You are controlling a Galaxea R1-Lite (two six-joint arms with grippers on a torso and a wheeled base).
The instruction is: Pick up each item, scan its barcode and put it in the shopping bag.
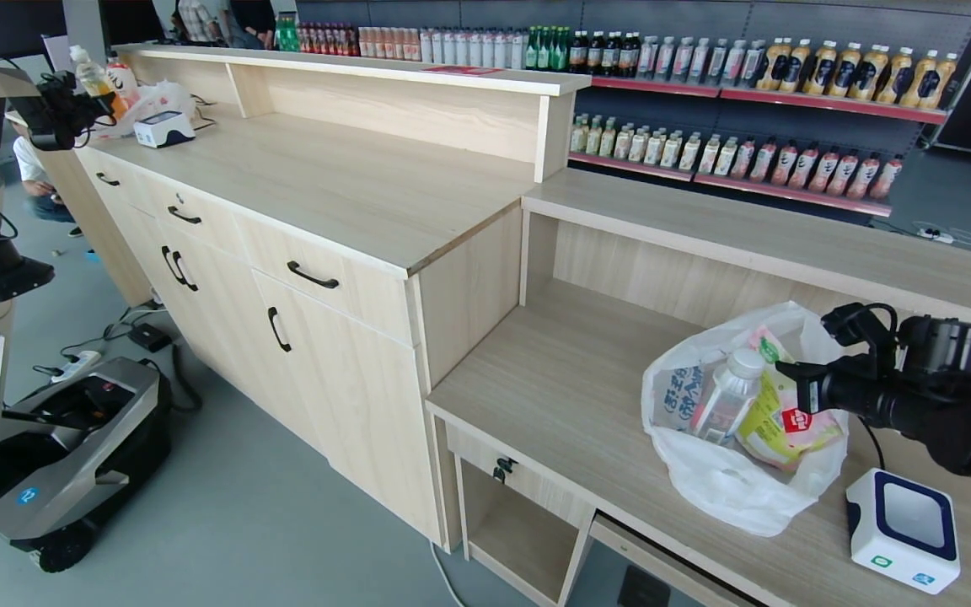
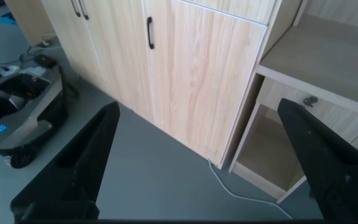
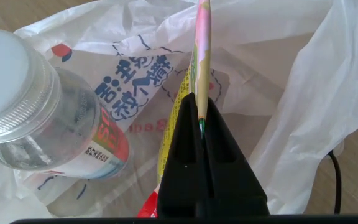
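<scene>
- The right gripper (image 1: 789, 384) sits at the lower right of the head view, reaching in from the right edge over the mouth of the shopping bag (image 1: 730, 489).
- Its jaws are closed almost fully, pinching the thin top edge of a yellow-green snack pouch (image 1: 759, 426). The right wrist view shows that edge (image 3: 202, 50) clamped between the two black fingers (image 3: 185, 143).
- The pouch hangs from the gripper inside the bag, upright, with its lower part among the white plastic folds.
- A clear water bottle (image 1: 726, 392) with a pale cap stands in the bag just left of the pouch, apart from the fingers. In the right wrist view the bottle (image 3: 48, 118) lies close beside the gripper (image 3: 201, 118).
- The bag (image 3: 303, 93) rests on the lower wooden counter (image 1: 561, 379), open at the top.
- A white and blue barcode scanner (image 1: 903, 527) stands on the counter just right of the bag, below the gripper.
- The left gripper (image 2: 197, 106) is spread wide with nothing between its fingers, hanging over the grey floor beside the cabinet doors (image 2: 191, 74).
</scene>
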